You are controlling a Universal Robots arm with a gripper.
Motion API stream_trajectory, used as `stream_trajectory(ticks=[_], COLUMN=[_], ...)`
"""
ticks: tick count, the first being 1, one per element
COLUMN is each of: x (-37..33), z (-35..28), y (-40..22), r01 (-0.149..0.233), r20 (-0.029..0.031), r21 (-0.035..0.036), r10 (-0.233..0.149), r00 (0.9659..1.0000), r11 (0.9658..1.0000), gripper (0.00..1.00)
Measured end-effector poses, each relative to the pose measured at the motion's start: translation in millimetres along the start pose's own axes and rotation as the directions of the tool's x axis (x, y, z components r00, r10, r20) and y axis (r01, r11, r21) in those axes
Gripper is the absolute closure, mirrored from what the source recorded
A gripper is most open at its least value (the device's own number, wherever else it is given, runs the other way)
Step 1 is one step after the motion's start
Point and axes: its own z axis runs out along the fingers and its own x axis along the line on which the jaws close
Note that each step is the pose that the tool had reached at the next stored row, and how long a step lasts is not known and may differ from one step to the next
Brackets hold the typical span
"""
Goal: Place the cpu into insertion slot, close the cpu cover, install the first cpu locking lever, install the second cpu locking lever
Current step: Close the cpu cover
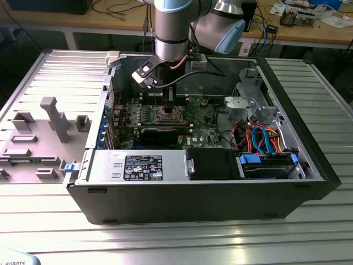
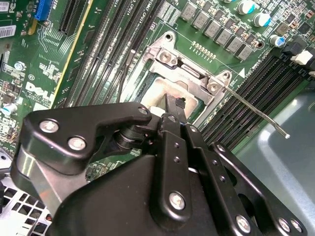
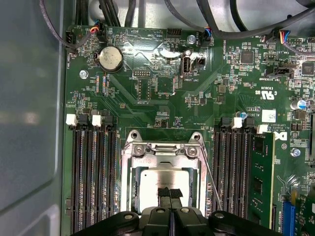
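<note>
Where the board's (image 3: 147, 73) silvery square socket sits, item one is the cpu (image 3: 156, 178), lying flat in the slot (image 3: 132, 140) with its grey metal top up.

Cover (image 3: 197, 182): down, framing the cpu through its window.

Gripper (image 3: 170, 191): jaws pressed together with nothing between them. In both wrist views the tips (image 2: 173, 102) are over the middle of the cpu's top, and whether they touch it cannot be told. In the exterior view the gripper (image 1: 166, 98) hangs at 12 o'clock from the slot.

Lever (image 2: 256, 110): thin wire, slanting up from a slot corner, its hooked end free of the board.

Memory slots (image 3: 93, 182): long and black, flanking the slot on two sides.

Remainder, in the exterior view, reckoned from the slot:
- Black card (image 1: 160, 133) at 6 o'clock, just beside it.
- Blue and orange cables (image 1: 263, 138) at 4 o'clock, well apart.
- Labelled grey box (image 1: 138, 165) at 7 o'clock.
- Case (image 1: 193, 204) enclosing all of these.
- Grey fixture tray (image 1: 49, 118) at 9 o'clock, outside the case.
</note>
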Motion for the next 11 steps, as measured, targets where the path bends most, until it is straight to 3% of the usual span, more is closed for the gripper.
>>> stream_trajectory(ticks=[11], x=[-0.1], z=[0.0], y=[2.2], r01=[0.000], r20=[0.0000], r21=[0.0000], r10=[0.000], r00=[1.0000], r11=[1.0000], gripper=[0.89])
